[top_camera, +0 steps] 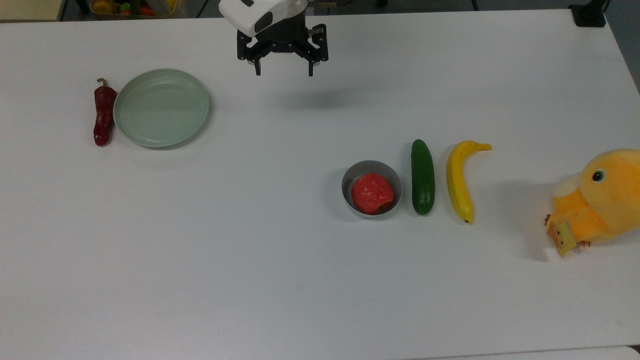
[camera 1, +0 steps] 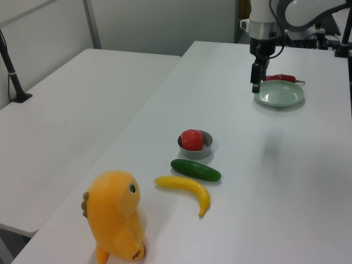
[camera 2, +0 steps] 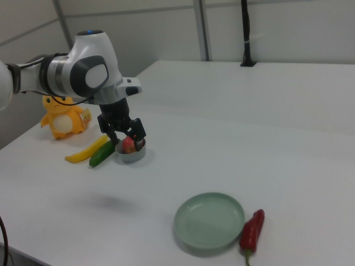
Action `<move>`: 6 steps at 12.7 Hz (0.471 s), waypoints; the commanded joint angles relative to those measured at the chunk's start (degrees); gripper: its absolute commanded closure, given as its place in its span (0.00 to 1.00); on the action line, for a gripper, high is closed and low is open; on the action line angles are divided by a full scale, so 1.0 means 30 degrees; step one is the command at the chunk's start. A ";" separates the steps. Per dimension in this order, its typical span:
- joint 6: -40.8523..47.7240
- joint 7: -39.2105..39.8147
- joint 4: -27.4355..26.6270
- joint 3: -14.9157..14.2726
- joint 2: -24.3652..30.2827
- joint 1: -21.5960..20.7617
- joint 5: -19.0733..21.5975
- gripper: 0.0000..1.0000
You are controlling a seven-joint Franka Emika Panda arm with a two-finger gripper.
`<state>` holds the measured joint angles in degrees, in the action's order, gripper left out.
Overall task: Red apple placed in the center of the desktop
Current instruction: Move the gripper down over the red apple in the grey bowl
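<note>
Apple (top_camera: 372, 193) in grey bowl (top_camera: 350, 176), beside cucumber (top_camera: 422, 177). Pincer (top_camera: 283, 74) open, empty, above tabletop (top_camera: 280, 280), well apart from apple.

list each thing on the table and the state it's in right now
red apple: sitting in the small metal bowl, not held
metal bowl: upright, holds the apple
green plate: upright, nothing on it
chili pepper: lying flat beside the plate
cucumber: lying flat beside the bowl
banana: lying flat next to the cucumber
plush duck: near the desktop edge
gripper: fingers open, holding nothing, raised above the desktop
</note>
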<state>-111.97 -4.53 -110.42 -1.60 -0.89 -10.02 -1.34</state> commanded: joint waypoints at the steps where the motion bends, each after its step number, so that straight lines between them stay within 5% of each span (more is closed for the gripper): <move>1: -0.0029 0.0280 -0.0196 -0.0110 0.0122 -0.0265 0.0241 0.00; 6: -0.1641 -0.0420 0.1465 0.0241 -0.1835 -0.0526 0.0416 0.00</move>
<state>-115.97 -4.55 -110.03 -1.07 -3.05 -10.24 -1.34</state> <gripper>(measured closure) 0.000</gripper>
